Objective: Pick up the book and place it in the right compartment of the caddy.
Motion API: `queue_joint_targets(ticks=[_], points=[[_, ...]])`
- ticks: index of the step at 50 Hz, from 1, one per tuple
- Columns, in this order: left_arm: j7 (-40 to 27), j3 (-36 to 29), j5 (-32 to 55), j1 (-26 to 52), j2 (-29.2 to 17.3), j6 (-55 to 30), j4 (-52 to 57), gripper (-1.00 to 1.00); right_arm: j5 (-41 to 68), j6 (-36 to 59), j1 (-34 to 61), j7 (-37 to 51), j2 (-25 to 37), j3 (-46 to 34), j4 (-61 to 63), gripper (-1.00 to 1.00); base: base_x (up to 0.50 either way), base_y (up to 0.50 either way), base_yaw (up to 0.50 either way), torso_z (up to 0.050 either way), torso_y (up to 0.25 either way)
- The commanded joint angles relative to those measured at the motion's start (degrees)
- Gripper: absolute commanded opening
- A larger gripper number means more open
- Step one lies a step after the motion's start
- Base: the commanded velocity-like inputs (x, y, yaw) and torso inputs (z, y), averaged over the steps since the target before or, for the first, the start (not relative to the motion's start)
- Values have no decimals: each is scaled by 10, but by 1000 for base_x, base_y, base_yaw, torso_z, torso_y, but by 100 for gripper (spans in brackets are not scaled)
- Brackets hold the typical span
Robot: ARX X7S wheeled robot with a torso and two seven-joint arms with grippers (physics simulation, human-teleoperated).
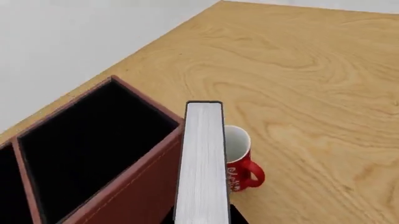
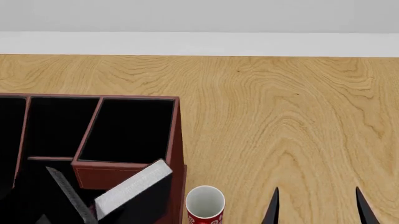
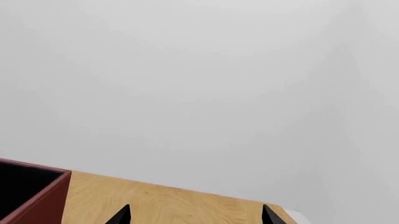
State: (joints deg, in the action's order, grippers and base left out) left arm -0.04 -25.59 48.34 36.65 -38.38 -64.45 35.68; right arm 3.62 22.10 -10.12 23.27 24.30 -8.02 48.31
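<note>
My left gripper [image 1: 203, 220] is shut on the book [image 1: 203, 163], a black hardcover with its white page edges towards the camera. In the head view the book [image 2: 134, 185] hangs tilted at the near right corner of the caddy [image 2: 177, 140]. It is just in front of the right compartment [image 2: 128, 130], the tall black-lined tower, and not inside it. In the left wrist view the book lies along the outer wall of that compartment [image 1: 93, 140]. My right gripper [image 2: 318, 210] is open and empty over bare table to the right; it also shows in the right wrist view [image 3: 195, 217].
A red mug [image 2: 206, 205] with a white inside stands on the table right beside the caddy's near right corner, and in the left wrist view [image 1: 240, 163] it sits just past the book. The wooden table [image 2: 281, 116] stretches back to a white wall.
</note>
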Motion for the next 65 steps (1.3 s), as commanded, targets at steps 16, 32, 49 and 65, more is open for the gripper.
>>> queue_joint_targets(ticks=[16,32,49,65], points=[[-46,81,-74,343,107,28,-174,-100,-4,-79,78,-6,-26,-28,-133,100,0,0,0,0,5],[-76,99,-111,460,209,79,-348,-100,-1,-92,60,0,-20,-19,-127,100,0,0,0,0,1],[-151,141,-139,355,296,207,-419,-100,4,-91,52,3,-16,-16,-122,100,0,0,0,1,1],[-159,141,-186,273,318,343,-486,-100,8,-82,47,5,-11,-14,-110,100,0,0,0,0,2]])
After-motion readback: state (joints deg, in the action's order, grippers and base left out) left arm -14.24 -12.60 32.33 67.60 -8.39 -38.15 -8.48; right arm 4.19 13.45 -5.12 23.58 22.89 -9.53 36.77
